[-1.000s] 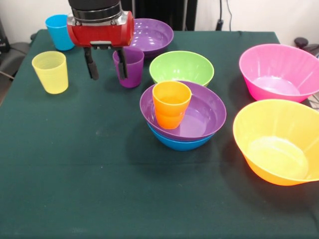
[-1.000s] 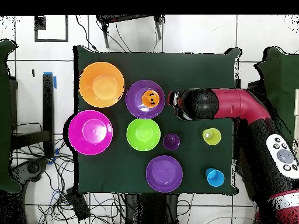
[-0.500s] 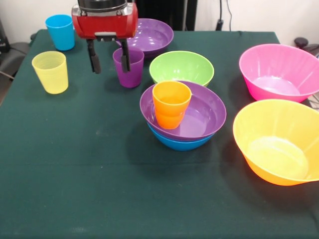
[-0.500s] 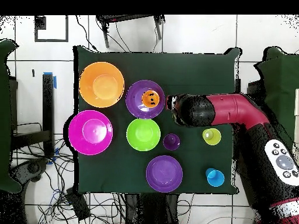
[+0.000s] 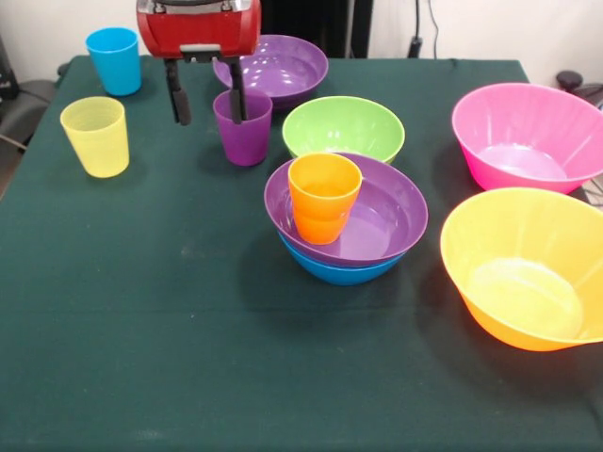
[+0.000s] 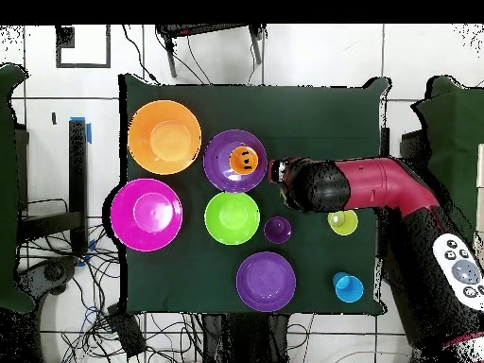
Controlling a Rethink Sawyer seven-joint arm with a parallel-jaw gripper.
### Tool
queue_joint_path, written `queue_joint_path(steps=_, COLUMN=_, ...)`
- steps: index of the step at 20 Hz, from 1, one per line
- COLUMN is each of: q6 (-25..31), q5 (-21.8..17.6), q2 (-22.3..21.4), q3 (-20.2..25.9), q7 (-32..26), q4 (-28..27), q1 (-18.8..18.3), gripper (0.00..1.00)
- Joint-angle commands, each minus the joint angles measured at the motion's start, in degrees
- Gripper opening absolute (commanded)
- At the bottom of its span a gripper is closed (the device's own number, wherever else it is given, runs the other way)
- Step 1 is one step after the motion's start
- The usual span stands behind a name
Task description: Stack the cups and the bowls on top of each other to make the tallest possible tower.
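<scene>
The tower (image 5: 344, 221) stands mid-table: a blue bowl (image 5: 341, 270) lowest, a purple bowl (image 5: 382, 217) nested in it, an orange cup (image 5: 323, 196) upright inside. My gripper (image 5: 206, 99) is open and empty, raised above the table, its fingers (image 5: 178, 94) just left of the purple cup (image 5: 243, 126). The yellow cup (image 5: 95, 136) and blue cup (image 5: 114, 59) stand at the left. A second purple bowl (image 5: 278, 66), green bowl (image 5: 343, 127), pink bowl (image 5: 528, 135) and orange bowl (image 5: 526, 267) sit apart. In the overhead view the arm (image 6: 354, 184) covers the gripper beside the purple cup (image 6: 277, 229).
The table's green cloth (image 5: 141, 330) spreads across the front. Cables and a black frame (image 6: 208, 38) lie on the tiled floor around the table in the overhead view.
My gripper has risen and drawn back toward the far side. The cups and bowls have not moved.
</scene>
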Motion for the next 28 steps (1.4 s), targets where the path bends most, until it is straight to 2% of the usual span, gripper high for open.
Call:
queue_joint_path(steps=1, q6=-3.1, q5=-4.1, q2=0.8, q3=1.1, q7=-8.3, q4=3.0, q1=0.7, gripper=1.00)
queue_joint_path(steps=7, q6=-4.3, q5=-5.5, q2=1.5, q3=0.9, q7=-8.6, q4=2.7, q1=0.8, gripper=1.00)
queue_joint_path(steps=15, q6=-2.6, q5=-4.8, q2=1.8, q3=1.0, q7=-9.5, q4=1.6, q1=1.3, gripper=1.00)
queue_joint_path(steps=22, q6=-5.0, q5=-6.4, q2=0.6, q3=1.1, q7=-8.8, q4=2.7, q1=1.9, gripper=1.00)
queue_joint_path(steps=28, q6=-6.3, q5=-8.0, q2=2.1, q3=0.0, q7=-6.9, q4=1.9, q1=3.3, gripper=1.00)
